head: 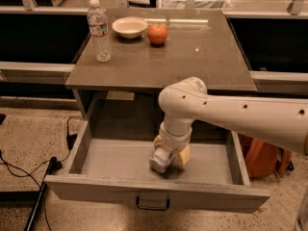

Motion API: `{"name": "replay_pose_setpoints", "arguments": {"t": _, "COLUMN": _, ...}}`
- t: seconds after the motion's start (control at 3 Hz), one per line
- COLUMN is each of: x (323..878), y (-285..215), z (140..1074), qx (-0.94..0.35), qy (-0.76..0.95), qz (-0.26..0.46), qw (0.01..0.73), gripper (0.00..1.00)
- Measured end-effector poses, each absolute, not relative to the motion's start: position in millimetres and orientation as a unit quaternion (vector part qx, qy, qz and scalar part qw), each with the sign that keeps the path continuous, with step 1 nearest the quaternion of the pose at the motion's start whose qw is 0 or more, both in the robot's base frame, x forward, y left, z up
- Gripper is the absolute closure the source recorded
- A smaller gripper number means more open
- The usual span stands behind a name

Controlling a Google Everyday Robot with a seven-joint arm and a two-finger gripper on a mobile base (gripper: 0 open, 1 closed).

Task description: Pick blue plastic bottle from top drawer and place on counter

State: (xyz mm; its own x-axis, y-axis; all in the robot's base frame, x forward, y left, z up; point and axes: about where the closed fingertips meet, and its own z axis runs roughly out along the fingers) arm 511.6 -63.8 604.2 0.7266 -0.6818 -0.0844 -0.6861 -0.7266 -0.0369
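Within drawer (pixel 81 150), gripper (pixel 170 152) is closing around bottle (pixel 160 160)

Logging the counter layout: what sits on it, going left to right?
Clear water bottle → white bowl → apple. The gripper is lower, down in the top drawer at the blue plastic bottle.

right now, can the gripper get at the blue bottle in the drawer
Probably yes: the gripper hangs inside the open drawer right at the bottle, with nothing else lying between them.
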Motion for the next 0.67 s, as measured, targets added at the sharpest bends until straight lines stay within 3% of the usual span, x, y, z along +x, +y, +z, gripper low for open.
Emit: {"name": "replay_pose_setpoints", "arguments": {"t": 0.67, "x": 507.6, "y": -47.7, "z": 626.2, "qx": -0.919, "qy": 0.376, "qz": 0.084, "qw": 0.087, "gripper": 0.79}}
